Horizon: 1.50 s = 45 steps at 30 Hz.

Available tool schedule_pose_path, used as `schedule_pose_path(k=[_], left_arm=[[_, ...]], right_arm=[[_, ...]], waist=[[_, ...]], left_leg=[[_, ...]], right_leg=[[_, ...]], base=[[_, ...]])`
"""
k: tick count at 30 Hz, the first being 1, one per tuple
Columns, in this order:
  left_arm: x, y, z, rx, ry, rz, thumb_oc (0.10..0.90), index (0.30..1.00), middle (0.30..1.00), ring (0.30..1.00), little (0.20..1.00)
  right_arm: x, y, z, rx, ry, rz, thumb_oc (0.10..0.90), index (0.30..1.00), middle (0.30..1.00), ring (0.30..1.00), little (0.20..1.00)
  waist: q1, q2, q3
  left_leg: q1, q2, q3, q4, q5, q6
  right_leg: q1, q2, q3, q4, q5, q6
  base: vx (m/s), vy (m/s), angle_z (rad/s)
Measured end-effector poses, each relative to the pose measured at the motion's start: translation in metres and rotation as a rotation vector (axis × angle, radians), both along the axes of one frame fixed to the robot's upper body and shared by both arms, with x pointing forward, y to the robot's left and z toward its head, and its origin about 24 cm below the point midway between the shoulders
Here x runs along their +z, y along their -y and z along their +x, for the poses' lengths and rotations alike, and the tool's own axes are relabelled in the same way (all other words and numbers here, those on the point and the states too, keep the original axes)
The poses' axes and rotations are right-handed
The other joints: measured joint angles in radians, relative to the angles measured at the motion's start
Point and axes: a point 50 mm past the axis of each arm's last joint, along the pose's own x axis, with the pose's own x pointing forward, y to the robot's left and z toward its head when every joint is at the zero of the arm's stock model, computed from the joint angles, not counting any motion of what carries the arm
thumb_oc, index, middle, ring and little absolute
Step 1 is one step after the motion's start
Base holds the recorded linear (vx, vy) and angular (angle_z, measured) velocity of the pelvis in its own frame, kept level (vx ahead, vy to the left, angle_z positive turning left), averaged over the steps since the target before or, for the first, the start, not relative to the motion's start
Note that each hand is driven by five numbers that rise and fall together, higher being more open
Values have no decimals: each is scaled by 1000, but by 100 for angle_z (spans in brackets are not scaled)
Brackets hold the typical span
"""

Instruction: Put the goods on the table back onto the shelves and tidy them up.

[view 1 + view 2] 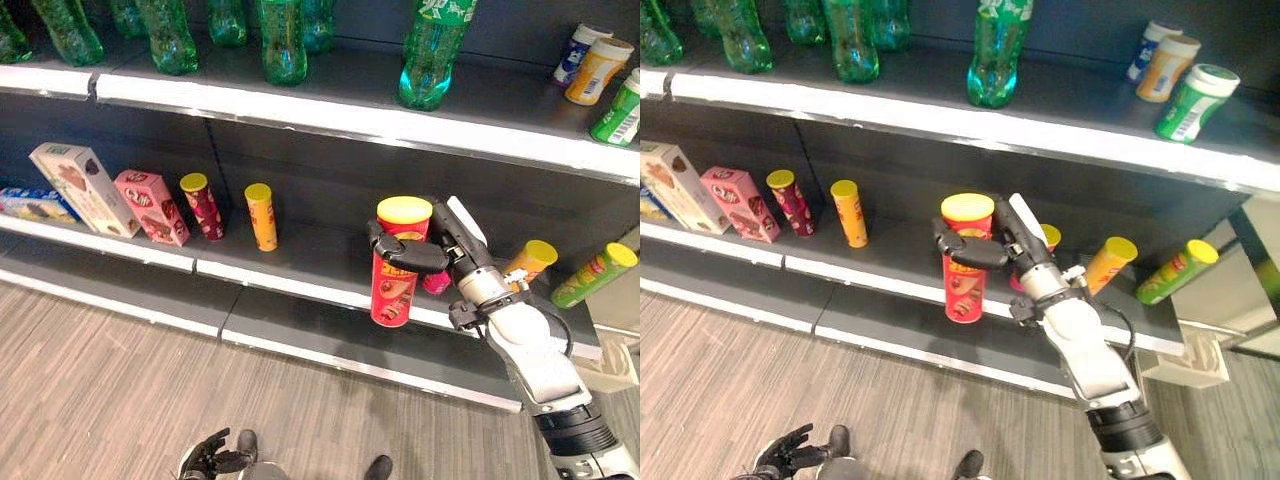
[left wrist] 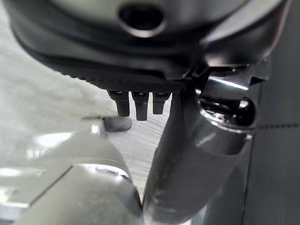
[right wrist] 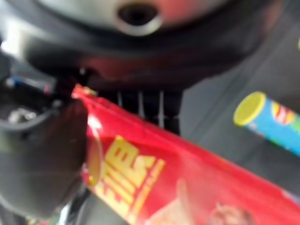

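My right hand (image 1: pixel 425 252) has its fingers and thumb curled round a red can (image 1: pixel 397 262) with a yellow lid, gripping it about the upper half. The can is upright, held in front of the lower shelf (image 1: pixel 300 262), its base level with the shelf's front edge. In the right wrist view the can (image 3: pixel 154 183) runs across my palm, with a blue can (image 3: pixel 272 119) standing upright further along the shelf.

My left hand (image 1: pixel 205 458) hangs low over the wood floor (image 1: pixel 120 390), fingers loosely bent, holding nothing.

Lower shelf, from my left: a blue pack (image 1: pixel 35 204), a cream box (image 1: pixel 82 187), a pink box (image 1: pixel 150 206), a dark red can (image 1: pixel 202 205), an orange can (image 1: pixel 261 216), all standing upright. To the right of my hand an orange-yellow can (image 1: pixel 528 262) and a green can (image 1: pixel 593 274) stand upright on the shelf. A pink item shows just behind my wrist; I cannot tell what it is.

Upper shelf (image 1: pixel 330 110): a row of green bottles (image 1: pixel 432 50), and at the far right three small tubs (image 1: pixel 598 70).
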Motion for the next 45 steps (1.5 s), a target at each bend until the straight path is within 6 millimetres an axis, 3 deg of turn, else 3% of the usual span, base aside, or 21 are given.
schedule_pose_path(k=[3,6,7,8,10,16,20,25,27,28,30,31,32,33,35,45], left_arm=[[2,-7,-1,-88,-22,44,800,900,900,900,900],[6,-22,-5,-98,-36,95,800,900,900,900,900],[7,-25,-8,-86,-42,110,800,900,900,900,900],[5,-28,-16,-84,-65,121,800,900,900,900,900],[4,-27,-20,-82,-77,118,800,900,900,900,900],[2,-16,-17,-101,-62,102,800,900,900,900,900],[2,-15,-17,-92,-58,111,800,900,900,900,900],[2,-16,-18,-89,-61,113,800,900,900,900,900],[9,-3,-3,-120,12,127,800,900,900,900,900],[22,-3,18,-197,116,160,800,900,900,900,900],[26,3,29,-204,161,166,800,900,900,900,900],[33,4,34,-252,193,184,800,900,900,900,900],[46,2,47,-318,279,200,800,900,900,900,900],[40,0,43,-295,239,199,800,900,900,900,900],[33,-6,31,-280,176,209,800,900,900,900,900],[37,-3,37,-287,213,205,800,900,900,900,900]], right_arm=[[-4,-5,0,-9,7,-32,400,300,300,300,300],[-7,-18,-2,16,12,-16,400,300,300,300,300],[-8,-24,-2,31,12,-12,400,300,300,300,300],[-10,-38,-2,68,13,-15,400,300,300,300,300],[-14,-44,-3,84,10,-42,400,300,300,300,300],[-7,-45,-1,15,96,-125,400,300,300,300,300],[-5,-44,0,-8,119,-141,400,300,300,300,300],[-5,-44,0,-9,119,-141,400,300,300,300,300],[-5,-53,2,-102,191,-105,400,300,300,300,300],[1,-53,5,-180,247,-73,400,300,300,300,300],[2,-54,9,-232,307,-138,400,300,300,300,300],[3,-51,10,-295,336,-134,400,300,300,300,300],[9,-42,18,-399,367,-108,400,300,300,300,300],[21,-45,24,-407,402,-108,400,300,300,300,300],[23,-46,24,-419,422,-101,400,300,300,300,300],[31,-49,24,-437,468,-72,400,300,300,300,300]], waist=[[-17,-27,0],[-17,-50,0],[-8,-51,0],[3,-45,4],[5,-45,4],[12,-49,29],[7,-34,50],[7,-40,61],[42,-33,95],[32,-33,132],[73,-8,173],[68,0,192],[89,-12,232],[123,-1,278],[143,-9,287],[148,-9,287]], left_leg=[[52,-139,29,-34,31,76],[76,-200,41,-44,31,120],[81,-204,53,-44,31,126],[93,-207,78,-43,27,131],[101,-212,79,-43,21,138],[110,-216,72,-43,17,141],[117,-205,72,-43,9,131],[119,-205,79,-45,8,121],[53,-186,78,26,4,126],[5,-181,22,51,-6,103],[-33,-165,-11,66,9,102],[-57,-160,-49,79,11,99],[-87,-174,-73,70,17,91],[-106,-168,-66,73,35,97],[-110,-174,-65,76,43,108],[-123,-202,-88,74,54,124]], right_leg=[[17,-137,4,23,-11,31],[19,-196,13,55,85,32],[13,-203,14,60,104,47],[-2,-209,28,78,123,29],[-1,-216,27,90,133,19],[18,-222,25,88,133,23],[21,-210,24,86,132,24],[21,-210,24,82,103,63],[-29,-211,18,121,95,73],[-29,-209,-28,119,77,62],[-46,-208,-44,156,60,66],[-40,-210,-67,174,43,74],[-70,-227,-93,187,-19,74],[-82,-228,-91,194,-12,68],[-79,-244,-99,197,-7,75],[-65,-272,-137,229,14,64]], base=[[124,294,5],[93,202,9],[119,206,-29],[82,136,-33],[53,82,-9],[7,22,4],[0,0,-4],[-84,-23,-8],[-186,-104,8],[-179,-167,42],[-95,-92,52],[-5,-3,92],[-20,-11,85],[-28,-18,55],[-10,-6,7],[-22,-7,15]])
